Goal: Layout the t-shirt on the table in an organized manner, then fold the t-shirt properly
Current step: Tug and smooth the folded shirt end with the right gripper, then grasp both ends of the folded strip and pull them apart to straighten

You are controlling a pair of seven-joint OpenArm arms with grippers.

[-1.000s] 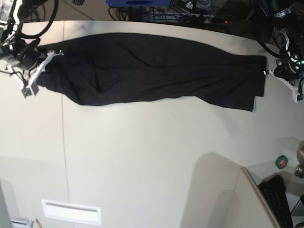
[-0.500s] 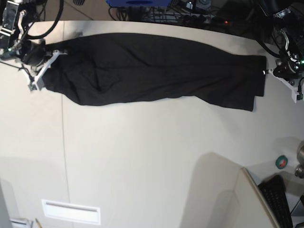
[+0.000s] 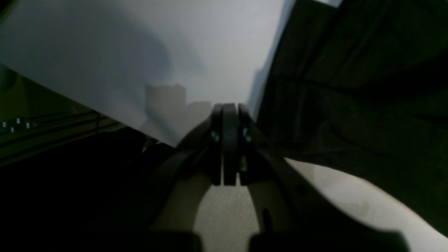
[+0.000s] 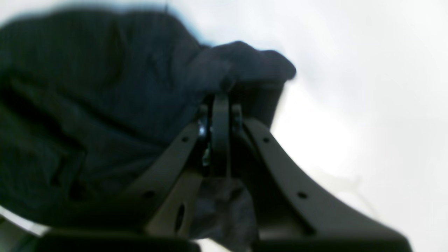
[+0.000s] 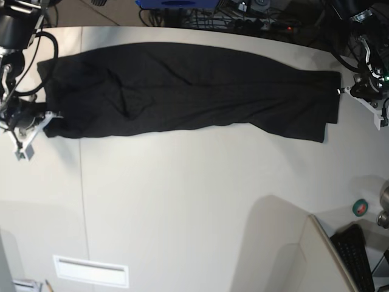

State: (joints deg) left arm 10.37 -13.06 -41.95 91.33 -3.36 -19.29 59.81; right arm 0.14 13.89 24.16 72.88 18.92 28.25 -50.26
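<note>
The black t-shirt (image 5: 182, 91) lies stretched out in a long band across the far part of the off-white table (image 5: 182, 188), plain side up. No print shows. My right gripper (image 5: 50, 115), on the base view's left, is shut on the shirt's near-left corner. In the right wrist view a bunch of dark cloth (image 4: 241, 63) sticks out past the shut right gripper (image 4: 220, 96). My left gripper (image 5: 342, 91) sits at the shirt's right edge. In the left wrist view the left gripper (image 3: 229, 105) is shut, its tip raised over bare table just beside the cloth (image 3: 350, 87).
A small white rectangular plate (image 5: 91, 271) lies at the front left. A green tape roll (image 5: 360, 207), a keyboard (image 5: 355, 255) and a raised beige panel (image 5: 279, 243) are at the front right. Cables (image 5: 255, 18) run behind the curved far edge.
My right gripper has moved left and toward the front, pulling the shirt's left end outward and squaring it. The left gripper and the shirt's right end have not moved.
</note>
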